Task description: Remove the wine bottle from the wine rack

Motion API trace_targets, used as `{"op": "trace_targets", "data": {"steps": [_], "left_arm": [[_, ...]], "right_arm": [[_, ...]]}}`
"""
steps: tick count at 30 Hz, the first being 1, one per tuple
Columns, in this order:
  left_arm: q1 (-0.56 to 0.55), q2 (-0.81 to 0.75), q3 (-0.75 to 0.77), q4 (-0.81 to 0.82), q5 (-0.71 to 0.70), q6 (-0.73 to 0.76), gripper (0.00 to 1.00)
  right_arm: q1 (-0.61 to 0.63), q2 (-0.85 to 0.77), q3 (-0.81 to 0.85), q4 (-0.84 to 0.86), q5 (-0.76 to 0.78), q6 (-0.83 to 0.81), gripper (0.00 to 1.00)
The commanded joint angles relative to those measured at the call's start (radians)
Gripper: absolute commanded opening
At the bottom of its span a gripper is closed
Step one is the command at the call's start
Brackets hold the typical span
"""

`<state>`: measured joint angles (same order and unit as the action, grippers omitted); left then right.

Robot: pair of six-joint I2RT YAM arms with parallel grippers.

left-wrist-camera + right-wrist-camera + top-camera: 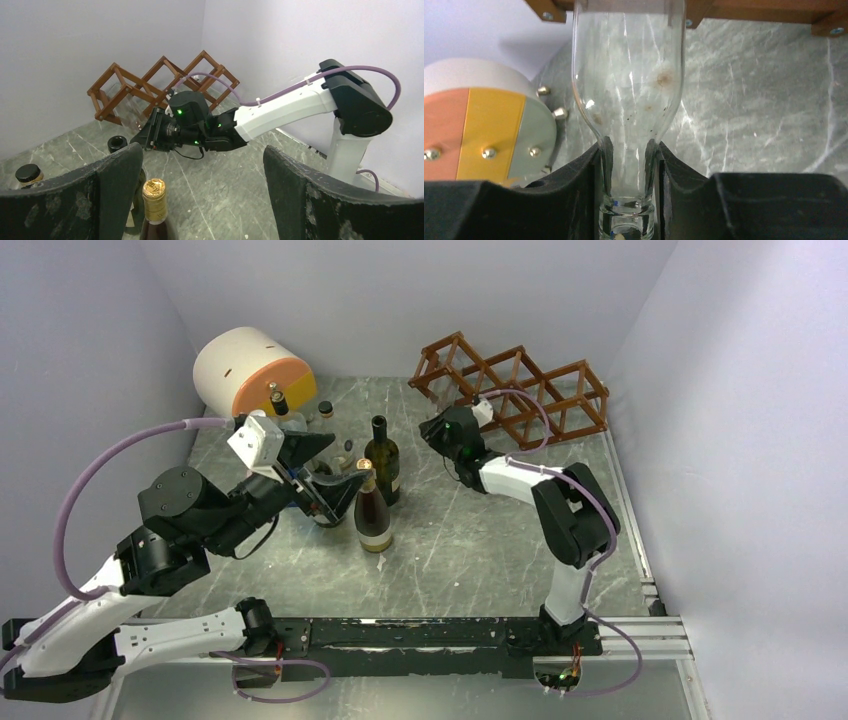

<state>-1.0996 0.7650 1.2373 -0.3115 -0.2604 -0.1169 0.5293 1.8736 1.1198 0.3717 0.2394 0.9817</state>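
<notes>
The reddish-brown wine rack stands at the back right; it also shows in the left wrist view and along the top of the right wrist view. A clear glass wine bottle lies with its body in the rack's left cubby and its neck pointing out. My right gripper is shut on that neck. My left gripper is open. A gold-capped bottle stands below and beyond its fingers.
A dark green bottle stands upright just behind the gold-capped one. A white-and-orange cylinder lies at the back left with several small bottles beside it. Walls close in on three sides.
</notes>
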Motion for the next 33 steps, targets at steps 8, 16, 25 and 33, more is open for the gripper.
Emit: {"op": "trace_targets", "data": {"steps": [8, 16, 25, 33], "left_arm": [[0.0, 0.022, -0.005, 0.011, 0.024, 0.0, 0.93], [0.0, 0.116, 0.082, 0.018, 0.084, 0.072, 0.93], [-0.009, 0.298, 0.15, -0.002, 0.337, 0.309, 0.93], [-0.177, 0.478, 0.133, -0.089, 0.308, 0.796, 0.93]], "right_arm": [[0.029, -0.255, -0.204, -0.004, -0.11, -0.084, 0.0], [0.019, -0.544, -0.329, -0.234, -0.239, -0.182, 0.0], [-0.074, -0.854, -0.355, -0.663, -0.453, -0.277, 0.0], [-0.086, -1.085, -0.241, -1.155, -0.492, -0.375, 0.0]]}}
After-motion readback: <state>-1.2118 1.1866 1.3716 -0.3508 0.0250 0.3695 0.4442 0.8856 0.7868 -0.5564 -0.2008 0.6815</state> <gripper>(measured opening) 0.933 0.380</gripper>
